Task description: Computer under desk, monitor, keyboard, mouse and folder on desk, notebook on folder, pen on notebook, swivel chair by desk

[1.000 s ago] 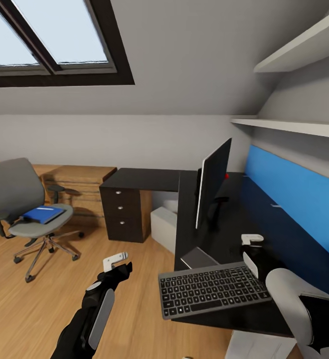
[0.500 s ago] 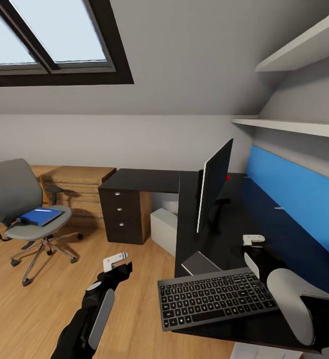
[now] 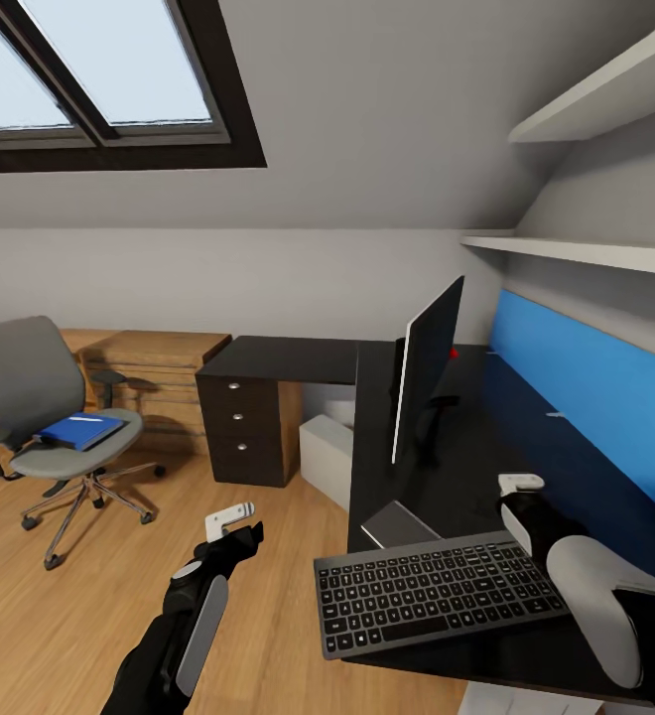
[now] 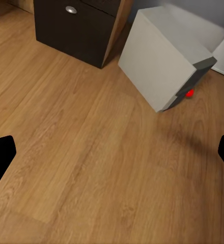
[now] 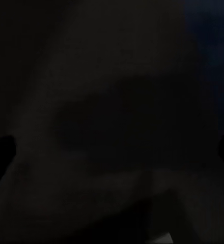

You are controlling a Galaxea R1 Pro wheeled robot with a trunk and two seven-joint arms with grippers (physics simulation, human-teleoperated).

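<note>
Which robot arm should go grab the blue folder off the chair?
Probably the left. Its gripper hangs open over the floor on the chair's side, nearer the folder; the right gripper is above the desk.

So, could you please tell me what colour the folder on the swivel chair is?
Bright blue; the folder on the swivel chair shows best in the head view.
</note>
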